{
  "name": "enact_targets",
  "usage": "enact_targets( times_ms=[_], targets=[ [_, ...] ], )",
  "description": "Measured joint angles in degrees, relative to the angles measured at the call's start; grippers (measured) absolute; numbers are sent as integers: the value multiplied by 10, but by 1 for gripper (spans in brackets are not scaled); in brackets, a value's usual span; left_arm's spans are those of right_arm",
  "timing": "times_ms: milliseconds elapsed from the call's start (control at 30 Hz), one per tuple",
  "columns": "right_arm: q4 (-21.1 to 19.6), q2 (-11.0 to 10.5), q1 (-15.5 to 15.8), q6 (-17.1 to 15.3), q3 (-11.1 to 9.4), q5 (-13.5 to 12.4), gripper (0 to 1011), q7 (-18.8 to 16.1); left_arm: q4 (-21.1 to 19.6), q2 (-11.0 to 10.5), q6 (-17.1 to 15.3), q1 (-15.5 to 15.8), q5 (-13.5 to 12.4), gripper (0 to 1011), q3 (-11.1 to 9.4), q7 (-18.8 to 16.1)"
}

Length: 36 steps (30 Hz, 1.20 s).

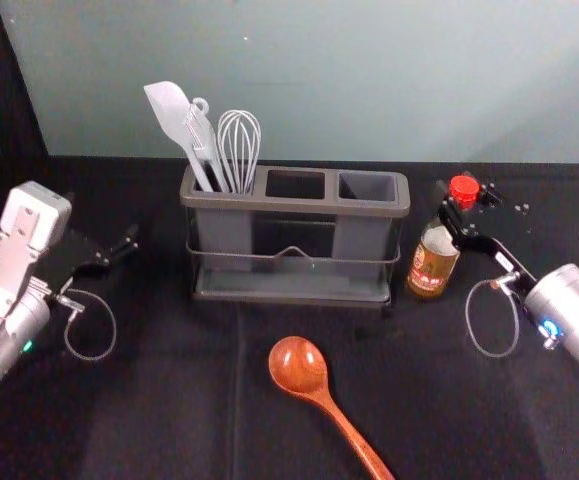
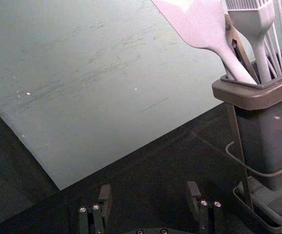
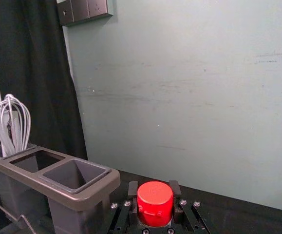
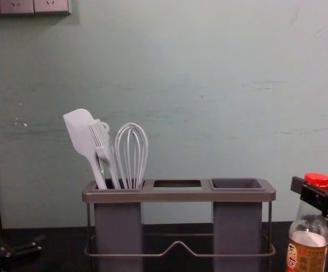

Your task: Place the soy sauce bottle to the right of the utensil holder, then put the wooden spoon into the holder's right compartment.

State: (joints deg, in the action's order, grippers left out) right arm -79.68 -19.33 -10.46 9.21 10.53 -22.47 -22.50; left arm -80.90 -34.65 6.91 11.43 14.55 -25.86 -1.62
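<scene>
Spoon (image 1: 299,366) nearest, flat on the black table (image 1: 184,400), at 6 o'clock from the holder (image 1: 289,295); bowl end toward 11, handle toward 5. Bottle (image 1: 434,262) just beside the holder at 3 o'clock, red cap up, leaning slightly with its top away from the holder. Can't tell if its base touches the table. Right gripper (image 1: 459,213) at the bottle, reaching in from 4 o'clock, clenched on the neck up by the cap, one finger each side. Left gripper (image 1: 109,246) idle at about 9 o'clock from the holder, well apart from it; left wrist view has it released, fingers spread wide with a gap between. Spatula (image 1: 172,112), brush (image 4: 100,136) and whisk (image 1: 239,140) stand in the holder's left compartment, spatula tipped toward 11, whisk toward 1. Sockets (image 4: 16,7) on the wall (image 4: 209,68) at 10–11 o'clock in chest view.
</scene>
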Motion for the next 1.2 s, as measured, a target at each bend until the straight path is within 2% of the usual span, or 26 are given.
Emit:
enact_targets(
  times_ms=[300,1033,1200],
  targets=[
    [22,10,-21,2,9,7,382,-1,0,0,0,0,0,1005,0,0],
    [14,13,-23,1,19,14,384,-4,0,0,0,0,0,1005,0,0],
    [14,13,-23,0,19,14,533,-3,0,0,0,0,0,1005,0,0]
  ],
)
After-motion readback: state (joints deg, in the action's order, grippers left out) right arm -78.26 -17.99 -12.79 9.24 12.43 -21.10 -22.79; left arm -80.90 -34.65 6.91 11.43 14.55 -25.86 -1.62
